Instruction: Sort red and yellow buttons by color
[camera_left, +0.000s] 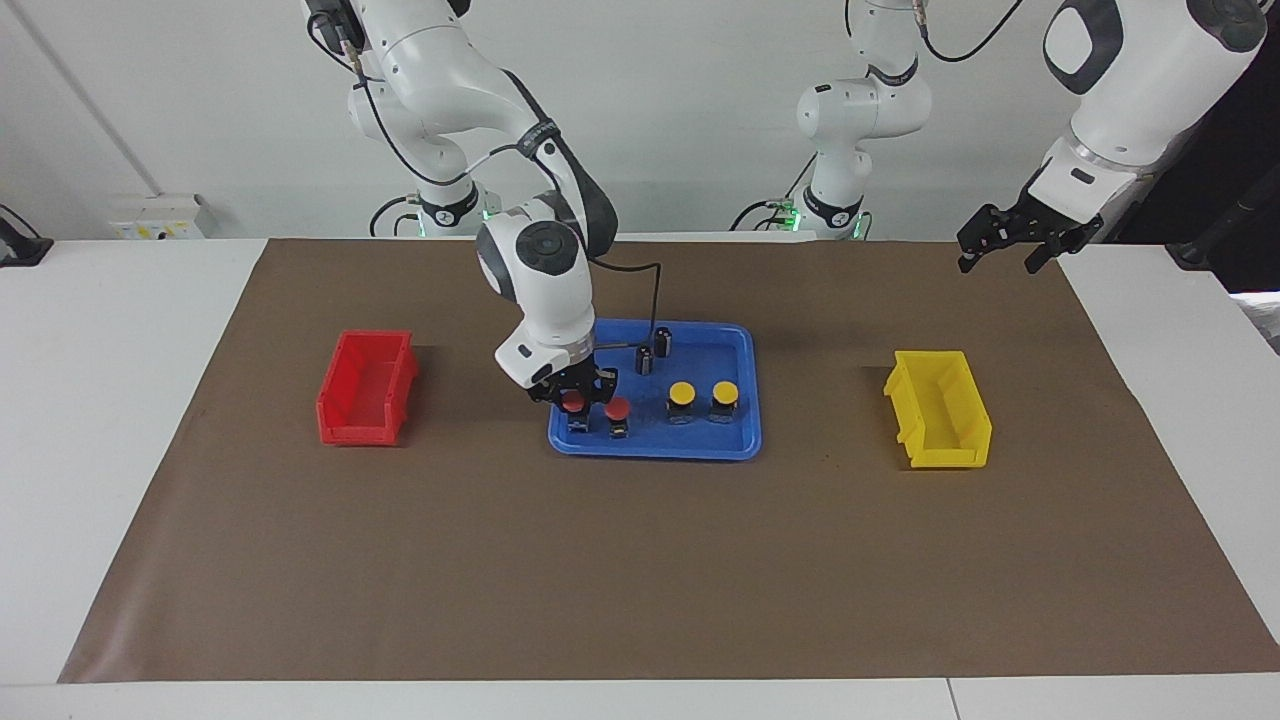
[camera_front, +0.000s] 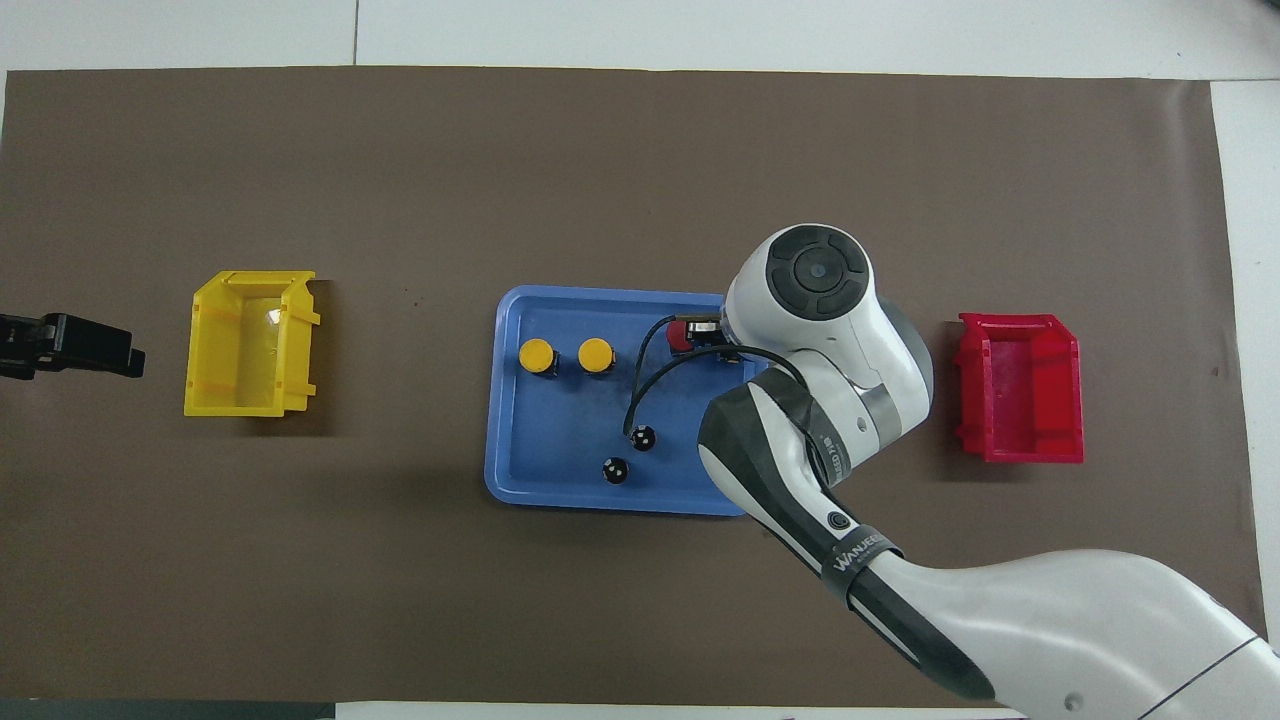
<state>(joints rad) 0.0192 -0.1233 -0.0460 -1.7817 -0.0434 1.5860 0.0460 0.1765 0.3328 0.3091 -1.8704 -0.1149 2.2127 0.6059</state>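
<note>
A dark grey band (camera_front: 862, 552) around the white right robot arm (camera_front: 1050, 620) carries the white lettering "WANJEE", legible in the overhead view; any further letters curve out of sight. A second dark band (camera_front: 822, 440) higher on the same arm bears white lettering that cannot be read with certainty. No other legible text, number or sign appears in either view.

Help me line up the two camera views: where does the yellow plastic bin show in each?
Facing view: the yellow plastic bin sits at the picture's right, on the brown mat.
Overhead view: it sits at the picture's left, near the waiting left hand.
Shared landmark: the blue plastic tray at mid-table.
</note>
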